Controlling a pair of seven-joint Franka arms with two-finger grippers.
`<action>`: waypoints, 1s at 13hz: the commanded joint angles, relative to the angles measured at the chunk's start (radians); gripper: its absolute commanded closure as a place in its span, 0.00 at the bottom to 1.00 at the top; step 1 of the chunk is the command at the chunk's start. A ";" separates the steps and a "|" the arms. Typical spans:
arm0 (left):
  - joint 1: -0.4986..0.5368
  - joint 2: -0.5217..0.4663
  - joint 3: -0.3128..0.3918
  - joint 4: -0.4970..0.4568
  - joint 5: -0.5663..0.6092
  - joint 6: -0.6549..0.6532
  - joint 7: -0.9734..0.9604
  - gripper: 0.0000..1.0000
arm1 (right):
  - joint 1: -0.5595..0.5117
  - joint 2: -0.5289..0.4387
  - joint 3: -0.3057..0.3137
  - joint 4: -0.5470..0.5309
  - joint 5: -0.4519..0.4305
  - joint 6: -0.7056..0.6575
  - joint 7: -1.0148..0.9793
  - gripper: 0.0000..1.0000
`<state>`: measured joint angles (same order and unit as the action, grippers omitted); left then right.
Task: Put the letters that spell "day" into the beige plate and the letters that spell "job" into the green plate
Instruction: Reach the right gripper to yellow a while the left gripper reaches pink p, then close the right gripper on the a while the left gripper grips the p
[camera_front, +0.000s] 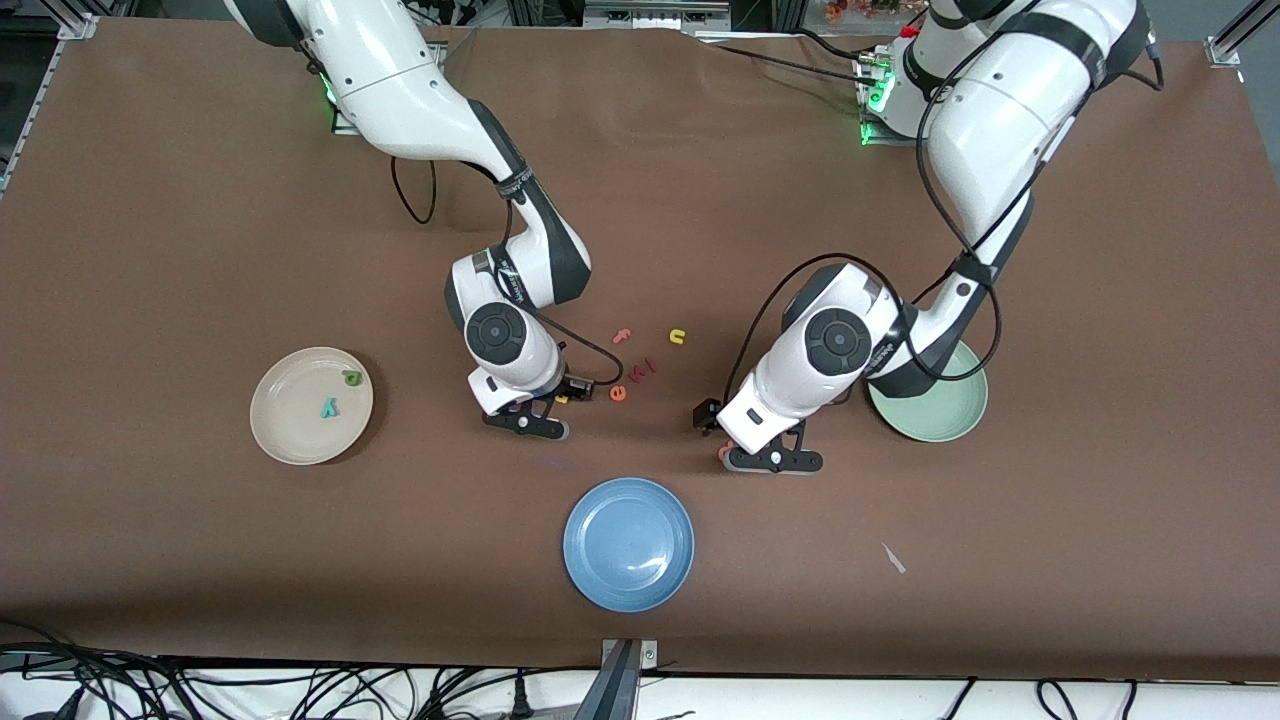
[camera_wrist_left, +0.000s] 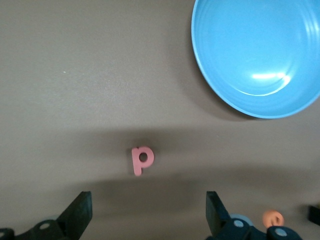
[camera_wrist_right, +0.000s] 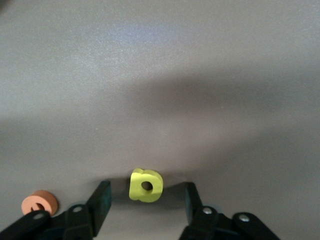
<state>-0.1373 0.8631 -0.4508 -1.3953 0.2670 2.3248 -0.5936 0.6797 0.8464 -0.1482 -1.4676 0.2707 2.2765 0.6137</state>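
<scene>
Worktop (camera_front: 200, 560): plain brown cover. Beige plate (camera_front: 290, 430): cream, plain; dark green letter (camera_front: 352, 378) and teal letter (camera_front: 328, 407) in it. Green plate (camera_front: 945, 420): pale mint, plain. Blue plate (camera_front: 628, 543): mid blue, faint concentric rings. Yellow letter (camera_wrist_right: 145, 185) between black fingers (camera_wrist_right: 100, 200) of right gripper; orange letter (camera_wrist_right: 40, 202) just beside one finger. Pink-red letter (camera_wrist_left: 142, 159) ahead of black fingers (camera_wrist_left: 80, 212) of left gripper. Arms: white with black joints.

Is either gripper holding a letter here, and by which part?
Nothing is held yet. The right gripper fingers flank the yellow "a" without touching. The left gripper is open over the red-pink letter.
</scene>
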 joint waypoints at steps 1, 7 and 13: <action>-0.115 0.030 0.124 0.068 -0.008 0.005 -0.006 0.00 | -0.006 0.023 0.006 0.033 0.024 0.000 -0.009 0.45; -0.179 0.140 0.199 0.208 -0.005 0.008 0.008 0.00 | -0.008 0.023 0.006 0.033 0.025 0.001 -0.006 0.62; -0.188 0.143 0.199 0.193 0.001 0.007 0.008 0.22 | -0.005 0.023 0.006 0.033 0.056 0.006 -0.009 0.65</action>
<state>-0.3046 0.9922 -0.2647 -1.2386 0.2672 2.3389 -0.5955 0.6758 0.8455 -0.1495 -1.4622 0.2991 2.2763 0.6139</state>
